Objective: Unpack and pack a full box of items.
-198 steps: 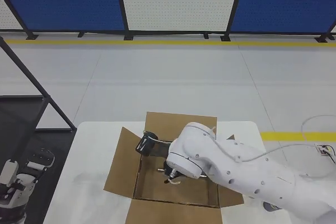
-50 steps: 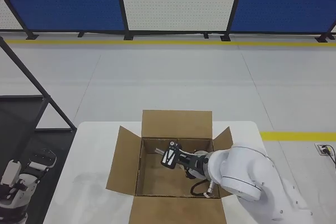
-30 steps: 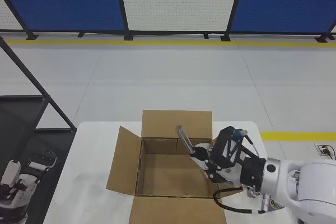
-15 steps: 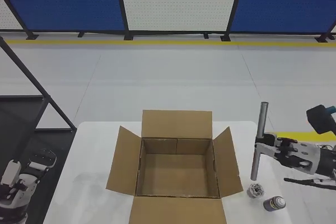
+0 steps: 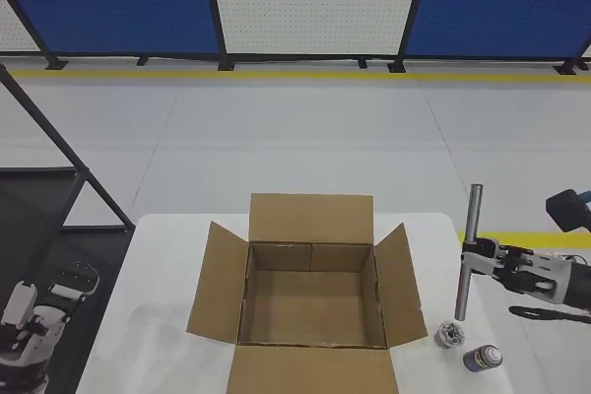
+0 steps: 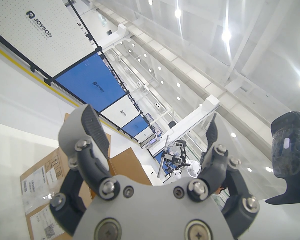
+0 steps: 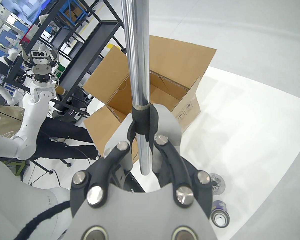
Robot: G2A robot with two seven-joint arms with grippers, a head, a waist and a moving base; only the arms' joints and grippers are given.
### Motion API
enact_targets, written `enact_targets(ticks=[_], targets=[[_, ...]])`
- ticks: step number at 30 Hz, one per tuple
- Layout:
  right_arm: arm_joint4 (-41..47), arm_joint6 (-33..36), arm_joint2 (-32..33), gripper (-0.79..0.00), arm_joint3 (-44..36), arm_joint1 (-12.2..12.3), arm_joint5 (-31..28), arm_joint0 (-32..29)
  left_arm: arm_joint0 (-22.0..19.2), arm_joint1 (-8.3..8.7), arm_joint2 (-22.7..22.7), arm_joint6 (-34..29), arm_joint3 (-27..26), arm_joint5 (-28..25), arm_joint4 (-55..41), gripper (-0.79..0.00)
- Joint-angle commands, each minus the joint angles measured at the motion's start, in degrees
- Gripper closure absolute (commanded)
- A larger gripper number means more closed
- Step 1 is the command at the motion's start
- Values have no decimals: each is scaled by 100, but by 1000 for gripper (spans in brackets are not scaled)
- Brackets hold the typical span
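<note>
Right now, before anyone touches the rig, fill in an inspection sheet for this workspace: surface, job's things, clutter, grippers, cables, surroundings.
Surface: white table, carrying the box and two small items.
Job's things: cardboard box, flaps open, nothing seen inside; metal rod held upright beside the box; small can and clear round piece on the table near the rod's lower end.
Clutter: nothing seen.
Grippers: right gripper shut on the metal rod; left gripper open, holding nothing.
Cables: black cable by the right arm.
Surroundings: blue and white panels, yellow floor line, black rack.
</note>
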Motion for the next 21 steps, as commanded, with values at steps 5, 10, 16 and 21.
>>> enact_targets(ticks=[5, 10, 16, 21], targets=[[-359, -39, -174, 0, 845, 124, 492, 347, 0, 0, 0, 0, 0, 0, 0, -785], [-848, -112, -328, 0, 1585, 233, 681, 693, 0, 0, 0, 0, 0, 0, 0, -785], [-1187, 313, -695, 0, 2175, 351, 640, 922, 0, 0, 0, 0, 0, 0, 0, -785], [-1235, 521, -1042, 0, 2247, 405, 566, 839, 0, 0, 0, 0, 0, 0, 0, -785]])
